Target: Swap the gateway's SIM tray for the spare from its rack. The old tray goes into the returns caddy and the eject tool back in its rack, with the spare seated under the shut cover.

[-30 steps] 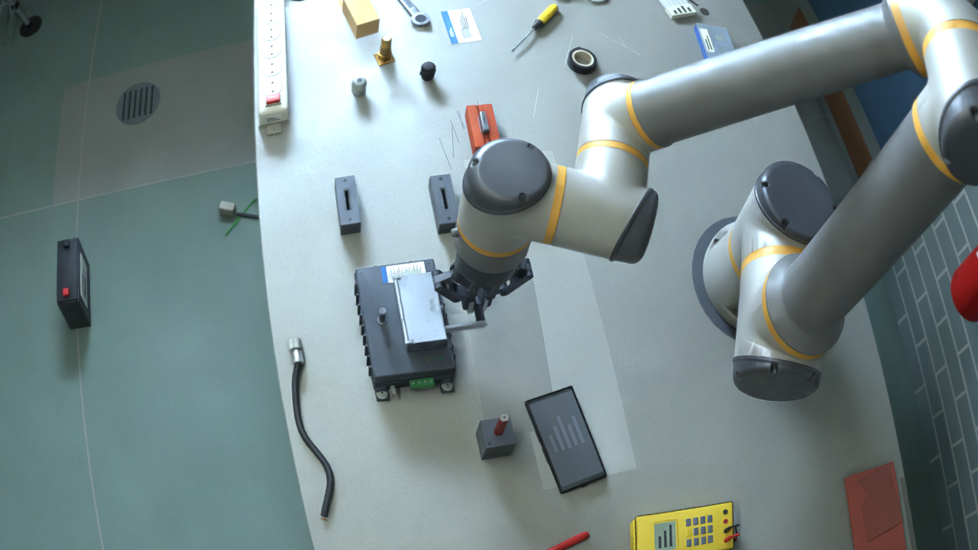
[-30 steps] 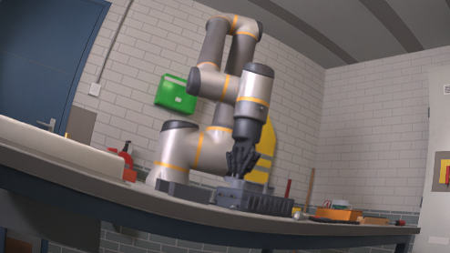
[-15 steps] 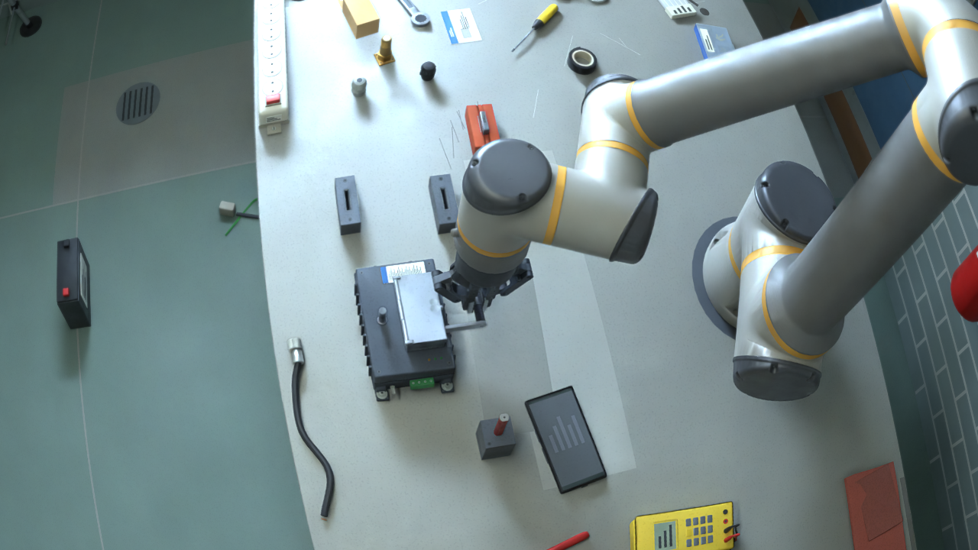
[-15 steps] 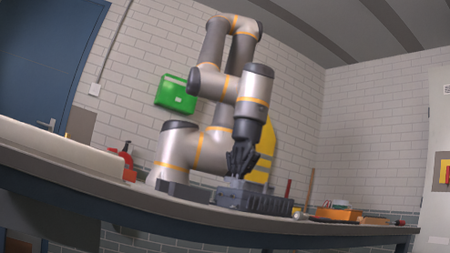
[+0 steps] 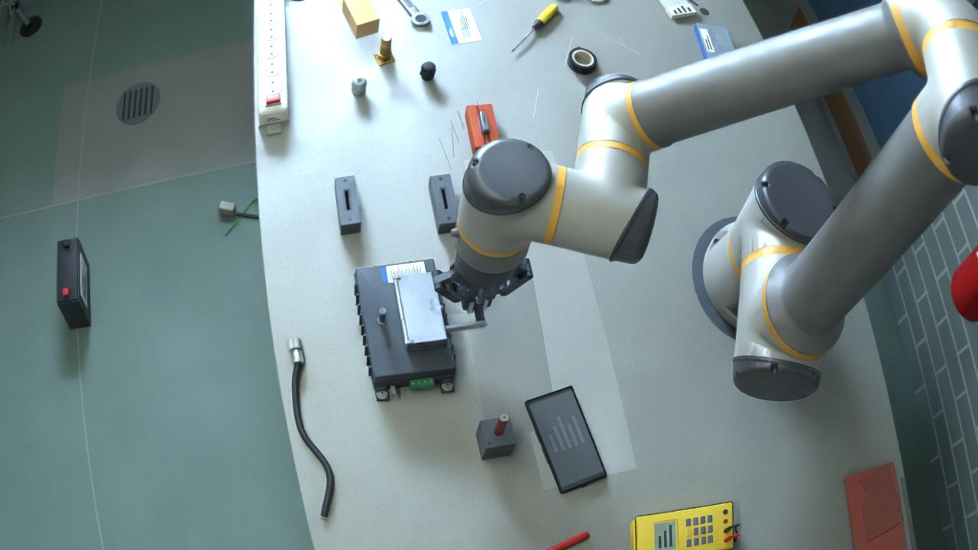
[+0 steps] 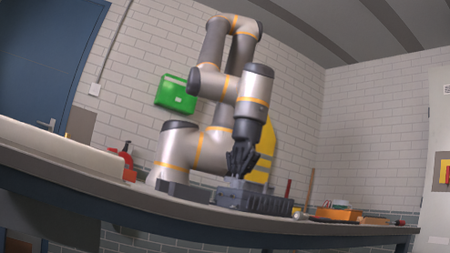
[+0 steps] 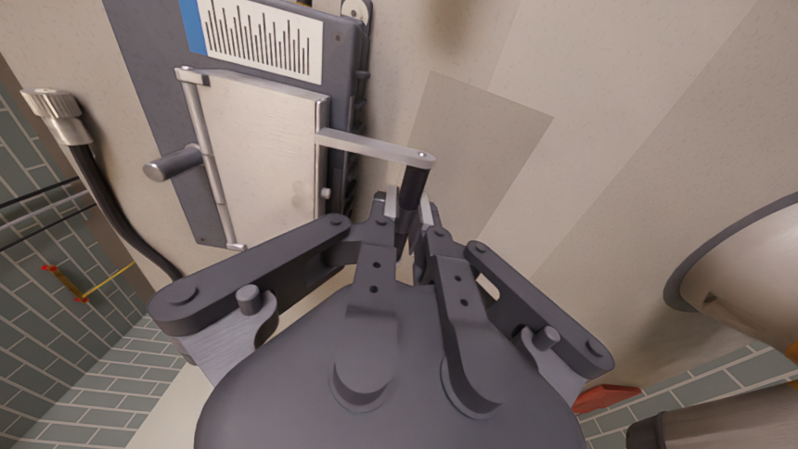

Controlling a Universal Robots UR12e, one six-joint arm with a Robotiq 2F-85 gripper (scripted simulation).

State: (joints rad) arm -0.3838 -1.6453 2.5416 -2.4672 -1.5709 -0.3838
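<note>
A dark peg (image 7: 412,187) stands on the outer end of a silver arm that sticks out from the free edge of the gateway's cover, and the two fingers of my gripper (image 7: 407,215) are clamped on that peg. The gateway (image 5: 405,328) is a dark finned box near the bench's front edge, with a brushed metal cover (image 5: 419,309) lying flat on its top and a small knob (image 5: 382,315) beside the cover's hinge. The eject tool (image 5: 501,424), red-handled, stands in its grey block rack (image 5: 495,439). Two dark slotted racks (image 5: 348,204) (image 5: 442,202) sit behind the gateway. An orange caddy (image 5: 481,126) lies farther back.
A tablet (image 5: 565,438) lies right of the tool rack, and a yellow meter (image 5: 684,527) sits at the front. A black cable (image 5: 309,427) curves along the left edge. A power strip (image 5: 271,65), a screwdriver and a tape roll lie at the back. The arm's base (image 5: 759,273) stands to the right.
</note>
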